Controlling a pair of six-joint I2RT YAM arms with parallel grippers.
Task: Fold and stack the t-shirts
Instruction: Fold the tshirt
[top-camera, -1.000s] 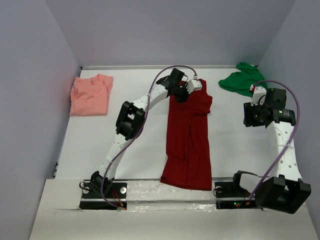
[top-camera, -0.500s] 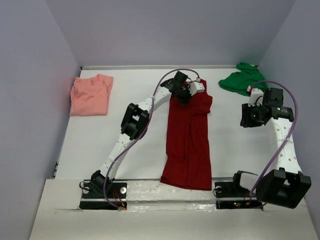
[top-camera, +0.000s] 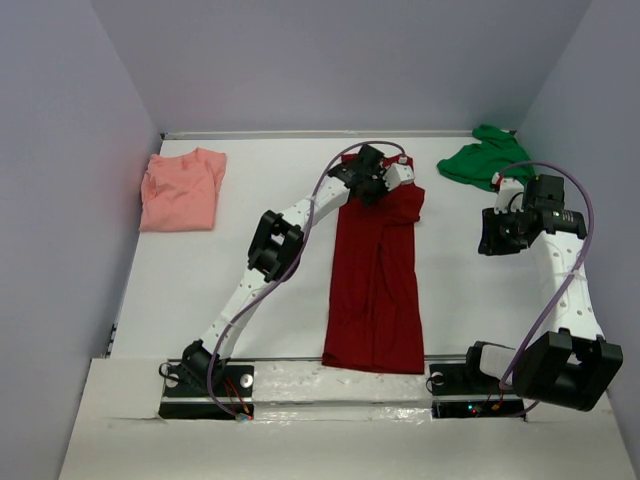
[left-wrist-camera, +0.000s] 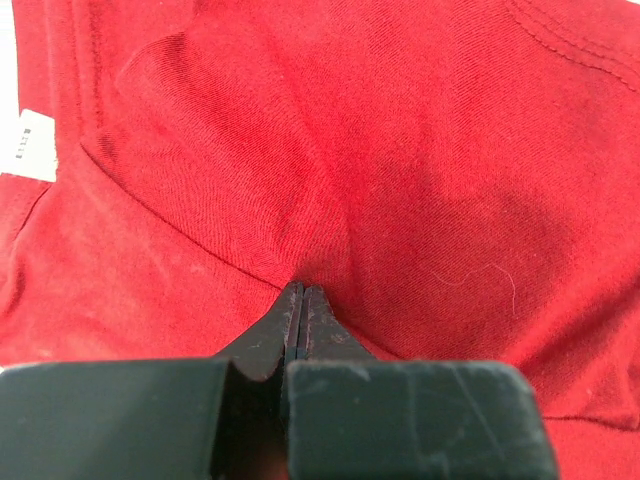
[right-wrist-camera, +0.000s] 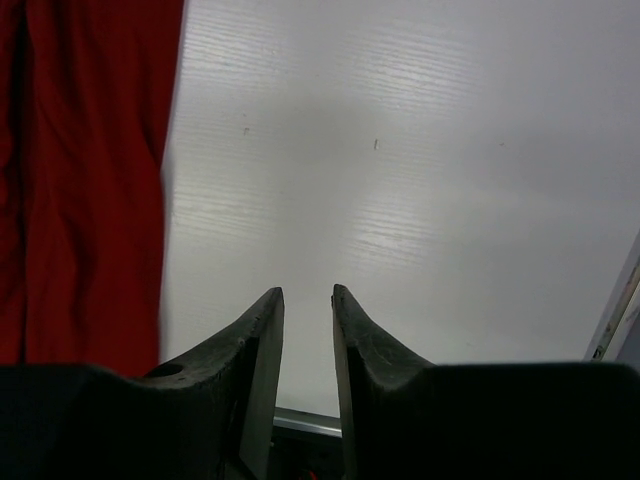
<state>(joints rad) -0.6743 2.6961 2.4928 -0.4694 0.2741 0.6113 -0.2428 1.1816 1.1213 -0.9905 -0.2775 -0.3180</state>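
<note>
The dark red shirt (top-camera: 375, 290) lies as a long strip down the middle of the table, folded lengthwise. My left gripper (top-camera: 372, 192) is at its far collar end, and in the left wrist view its fingertips (left-wrist-camera: 302, 292) are shut on a pinch of the red cloth (left-wrist-camera: 420, 160). My right gripper (top-camera: 489, 240) hovers open and empty over bare table to the right of the shirt; in the right wrist view (right-wrist-camera: 308, 292) the shirt's edge (right-wrist-camera: 80, 180) lies at the left. The salmon-pink shirt (top-camera: 180, 190) lies folded at the far left. The bright green shirt (top-camera: 482, 160) is crumpled at the far right.
Grey walls close in the table at the left, back and right. The white table (top-camera: 200, 290) ends at a metal rail (top-camera: 340, 375) by the arm bases. A white label (left-wrist-camera: 28, 145) shows inside the red shirt's collar.
My left gripper has moved right and slightly toward the front, and the red shirt's near hem has slid a little away from the rail. My right gripper drifted slightly left.
</note>
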